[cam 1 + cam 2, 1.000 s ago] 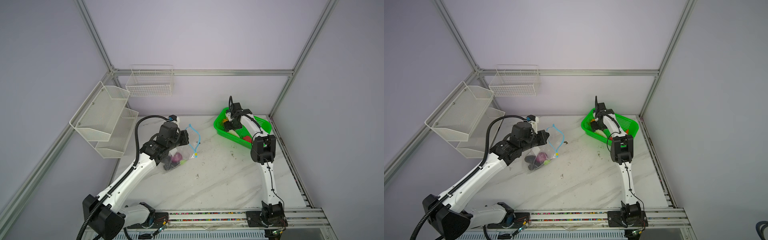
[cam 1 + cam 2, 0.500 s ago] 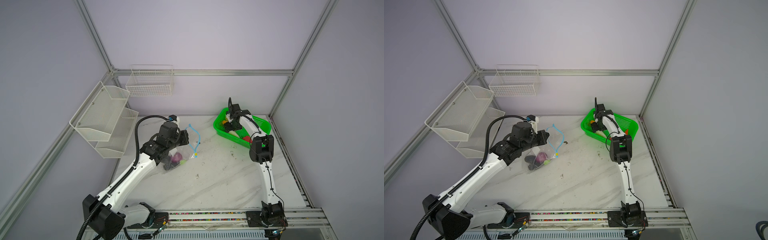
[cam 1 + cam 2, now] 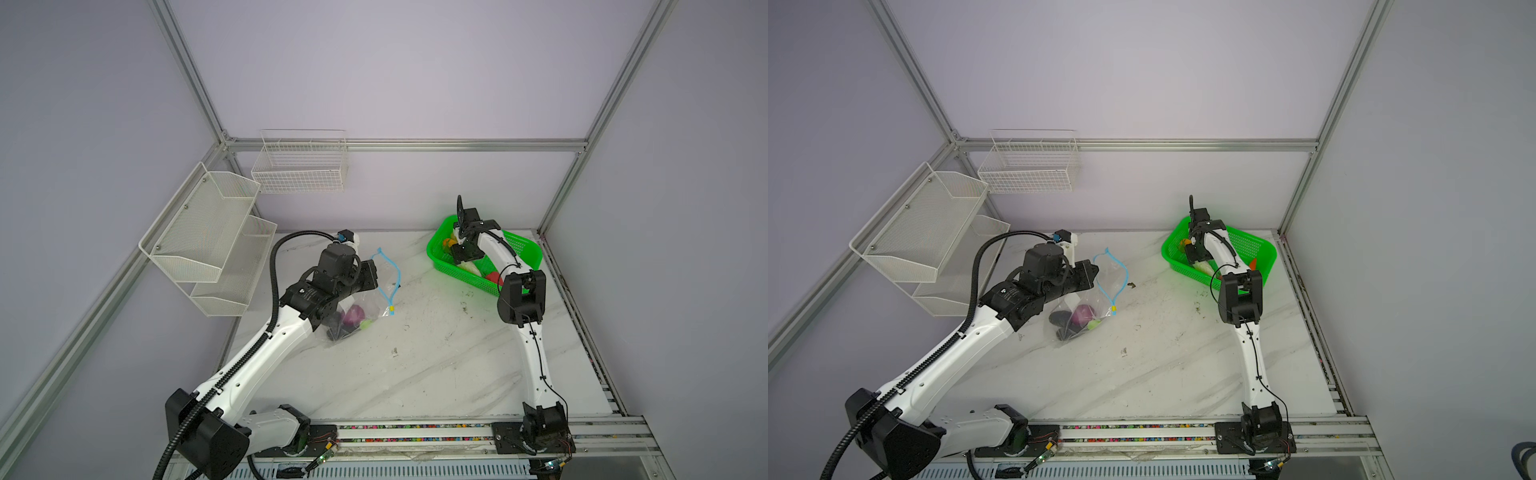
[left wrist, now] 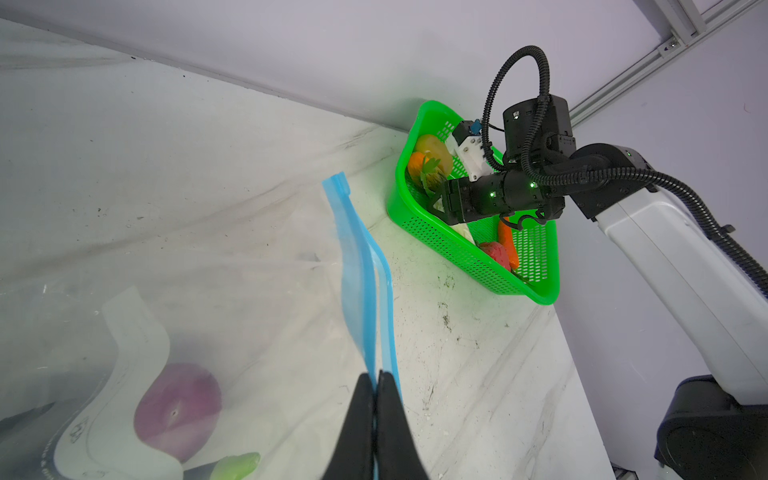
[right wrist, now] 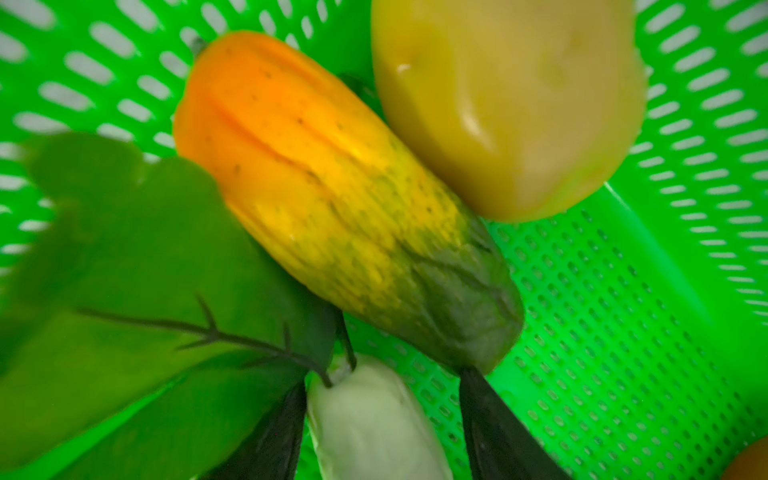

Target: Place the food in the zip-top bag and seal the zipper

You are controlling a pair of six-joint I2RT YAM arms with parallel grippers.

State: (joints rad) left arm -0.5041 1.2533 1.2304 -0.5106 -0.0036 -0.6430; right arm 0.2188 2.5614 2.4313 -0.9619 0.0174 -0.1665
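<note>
**Left gripper clamps the zipper; right gripper straddles a white piece in the basket**

In both top views the zip-top bag (image 3: 380,293) lies on the left half of the table (image 3: 415,374), toward its back edge. The green basket (image 3: 528,249) sits in the back right corner. The bag holds a purple piece (image 3: 353,314), a dark piece (image 3: 334,329) and a small green piece (image 3: 366,324). The zipper (image 3: 397,274) loops open, its yellow slider tab (image 3: 391,309) at the end nearer the front edge.

The top views hide both grips behind the arms. The left wrist view shows the left gripper (image 4: 376,380) with its jaws pressed together on the blue zipper strip. That view also shows a red piece (image 4: 494,253) and a carrot (image 4: 510,243) in the basket, apart from the right gripper (image 4: 440,203).

Only the right wrist view shows how that gripper stands. Its jaws are apart on either side of a white piece (image 5: 365,428), with 1 finger against it and a gap at the other, so nothing is held. A green leaf (image 5: 145,270) and an orange-and-green piece (image 5: 324,187) lie just beyond the fingers. A yellow piece (image 5: 507,104) touches the orange-and-green one.

Compared with 1 second ago, the bag, its contents and the left arm lie as they were. The right arm has shifted only slightly, its gripper inside the basket at both moments.
</note>
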